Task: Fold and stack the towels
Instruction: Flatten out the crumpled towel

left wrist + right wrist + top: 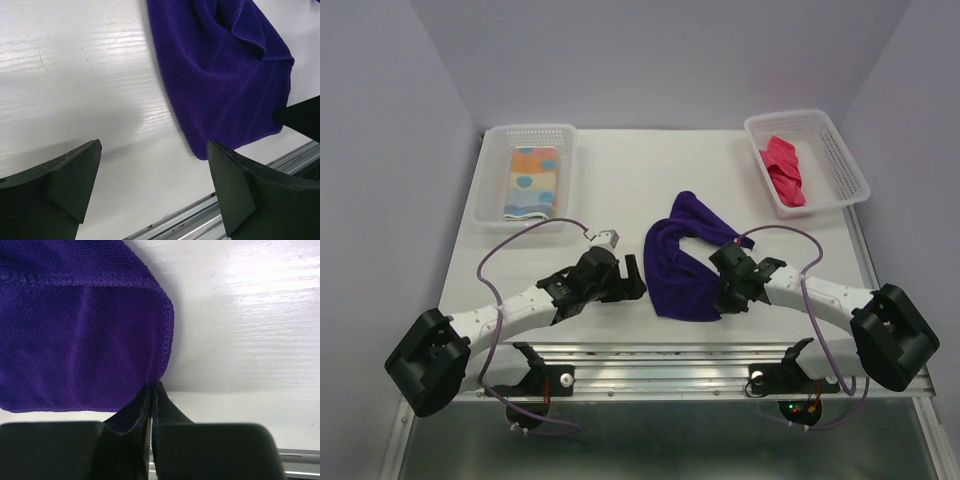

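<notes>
A deep purple towel (680, 262) lies partly folded on the white table. My right gripper (727, 292) is shut on the purple towel's near right edge; in the right wrist view the jaws pinch its hem (159, 375). My left gripper (632, 277) is open and empty just left of the towel, which shows in the left wrist view (225, 80). A folded striped polka-dot towel (531, 182) lies in the left basket (490, 180). A hot pink towel (784, 170) lies in the right basket (840, 160).
The two white perforated baskets stand at the table's far left and far right. A metal rail (670, 360) runs along the table's near edge. Grey walls enclose the sides and back.
</notes>
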Motion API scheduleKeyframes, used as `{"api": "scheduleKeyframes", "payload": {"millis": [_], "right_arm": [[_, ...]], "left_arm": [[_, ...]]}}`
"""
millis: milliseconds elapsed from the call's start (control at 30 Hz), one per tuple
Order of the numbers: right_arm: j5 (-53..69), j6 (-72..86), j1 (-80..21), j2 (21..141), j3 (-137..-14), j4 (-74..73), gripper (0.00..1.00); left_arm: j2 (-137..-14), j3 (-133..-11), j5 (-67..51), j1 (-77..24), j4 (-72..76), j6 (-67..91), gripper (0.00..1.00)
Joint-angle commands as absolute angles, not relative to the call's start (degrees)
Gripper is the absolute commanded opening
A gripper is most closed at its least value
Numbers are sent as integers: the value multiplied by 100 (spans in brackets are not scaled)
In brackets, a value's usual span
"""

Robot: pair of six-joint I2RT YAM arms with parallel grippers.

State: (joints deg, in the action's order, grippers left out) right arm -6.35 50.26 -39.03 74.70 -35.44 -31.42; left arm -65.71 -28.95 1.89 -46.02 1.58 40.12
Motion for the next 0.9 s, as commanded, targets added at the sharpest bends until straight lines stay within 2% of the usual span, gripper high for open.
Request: {"api": "scheduleKeyframes", "payload": {"millis": [0,167,367,600,867], "right_arm": [[-984,4817,-4008,7630,-3594,-3594,1],[-660,4229,-4017,7032,-4550,-3700,1],[-448,3868,-4017,6873,-5290,-3814,1],[-27,3533,-4017,6812,-6090,-3235,1],[-386,3445,-4017,6829,-6899,-2962,1]], "left_arm": [[-6311,-2769,290,-4632,290,4043,99],[-5986,-2655,281,-4623,308,4060,99],[-5661,-2531,229,-4641,343,4104,99],[-5432,-2400,44,-4641,483,4140,99],[-5133,-2259,26,-4641,536,4175,99]]}}
